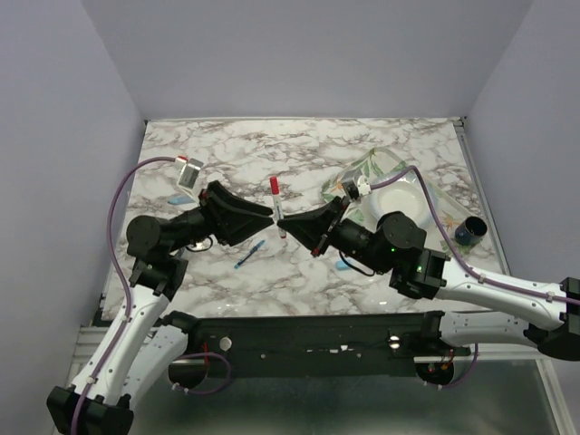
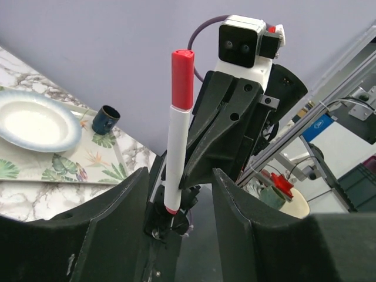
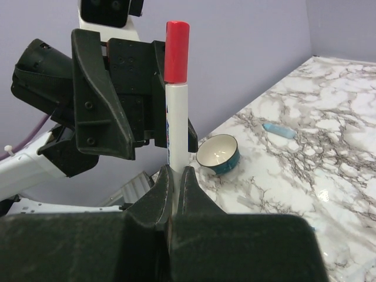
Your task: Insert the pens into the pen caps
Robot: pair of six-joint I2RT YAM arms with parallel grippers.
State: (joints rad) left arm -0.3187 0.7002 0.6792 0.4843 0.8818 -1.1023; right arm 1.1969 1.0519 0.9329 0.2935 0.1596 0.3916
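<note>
Held white pen (image 3: pixel 176 123) by its lower end in clamped right gripper (image 3: pixel 174 176), aloft over the table (image 1: pixel 299 145), red cap (image 3: pixel 177 51) fitted. Flanked by left gripper (image 2: pixel 179 176), parted, not touching. Risk judged: knocked askew or loose by a grazing left finger.

table (image 1: pixel 299 145): glossy marble-look top, you'll see glare.
pen (image 3: pixel 176 123): smooth white plastic barrel.
red cap (image 3: pixel 177 51): smooth, slightly shiny plastic.
</note>
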